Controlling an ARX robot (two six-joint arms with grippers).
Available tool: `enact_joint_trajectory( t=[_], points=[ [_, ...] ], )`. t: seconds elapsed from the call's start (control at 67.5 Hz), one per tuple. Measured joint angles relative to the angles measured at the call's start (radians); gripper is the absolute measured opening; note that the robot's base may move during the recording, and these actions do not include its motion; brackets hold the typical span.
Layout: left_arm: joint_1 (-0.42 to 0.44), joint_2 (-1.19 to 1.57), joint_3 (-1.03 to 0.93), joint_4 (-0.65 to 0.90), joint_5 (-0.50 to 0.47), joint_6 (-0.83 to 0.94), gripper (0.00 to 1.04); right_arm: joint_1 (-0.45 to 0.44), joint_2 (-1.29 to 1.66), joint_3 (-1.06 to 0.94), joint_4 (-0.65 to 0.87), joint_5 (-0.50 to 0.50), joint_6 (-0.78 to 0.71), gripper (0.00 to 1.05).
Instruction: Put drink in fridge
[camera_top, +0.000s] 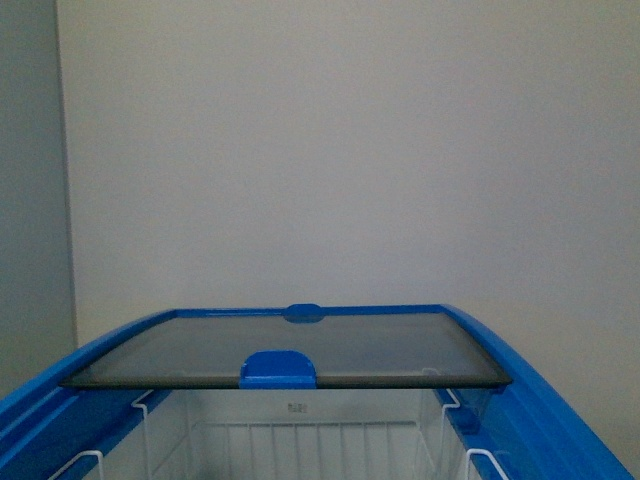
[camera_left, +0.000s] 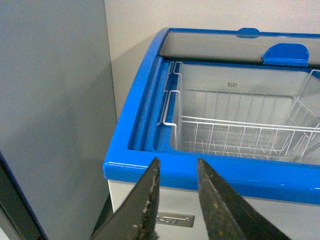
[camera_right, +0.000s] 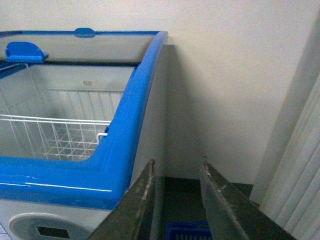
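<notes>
The fridge (camera_top: 560, 410) is a white chest with a blue top rim. Its dark glass lid (camera_top: 300, 350) is slid to the far half, leaving the near half uncovered over white wire baskets (camera_left: 235, 135). No drink shows in any view. My left gripper (camera_left: 177, 162) is open and holds nothing, just in front of the fridge's near left corner (camera_left: 120, 167). My right gripper (camera_right: 177, 165) is open and holds nothing, beside the fridge's near right corner (camera_right: 107, 185). Neither arm appears in the front view.
A tall grey cabinet (camera_left: 50, 115) stands close on the fridge's left. On the right, a gap of dark floor (camera_right: 182, 192) lies between fridge and wall, with a blue slatted crate (camera_right: 185, 231) low in it and a ribbed white panel (camera_right: 300, 180).
</notes>
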Motion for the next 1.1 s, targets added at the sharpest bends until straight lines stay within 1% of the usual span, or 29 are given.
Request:
enact_joint_trajectory(
  t=[0.059,0.089,0.104,0.133,0.193,0.267,0.311,0.341,0.37,0.385,0.43,1.096],
  points=[
    [0.000,0.000,0.000,0.000,0.000,0.000,0.42,0.000,0.000,0.000,0.000,0.000,0.000,0.45],
    [0.000,0.000,0.000,0.000,0.000,0.000,0.45,0.000,0.000,0.000,0.000,0.000,0.000,0.48],
    [0.000,0.000,0.000,0.000,0.000,0.000,0.49,0.000,0.000,0.000,0.000,0.000,0.000,0.52],
    [0.000,0.000,0.000,0.000,0.000,0.000,0.53,0.000,0.000,0.000,0.000,0.000,0.000,0.55],
    [0.000,0.000,0.000,0.000,0.000,0.000,0.67,0.000,0.000,0.000,0.000,0.000,0.000,0.69],
    [0.000,0.000,0.000,0.000,0.000,0.000,0.77,0.000,0.000,0.000,0.000,0.000,0.000,0.79],
    [0.000,0.000,0.000,0.000,0.000,0.000,0.86,0.000,0.000,0.000,0.000,0.000,0.000,0.88],
    [0.000,0.000,0.000,0.000,0.000,0.000,0.89,0.000,0.000,0.000,0.000,0.000,0.000,0.91],
    [0.000,0.000,0.000,0.000,0.000,0.000,0.96,0.000,0.000,0.000,0.000,0.000,0.000,0.97],
    [0.000,0.000,0.000,0.000,0.000,0.001,0.98,0.000,0.000,0.000,0.000,0.000,0.000,0.99],
    [0.000,0.000,0.000,0.000,0.000,0.001,0.96,0.000,0.000,0.000,0.000,0.000,0.000,0.97],
    [0.000,0.000,0.000,0.000,0.000,0.000,0.97,0.000,0.000,0.000,0.000,0.000,0.000,0.97]
  ],
)
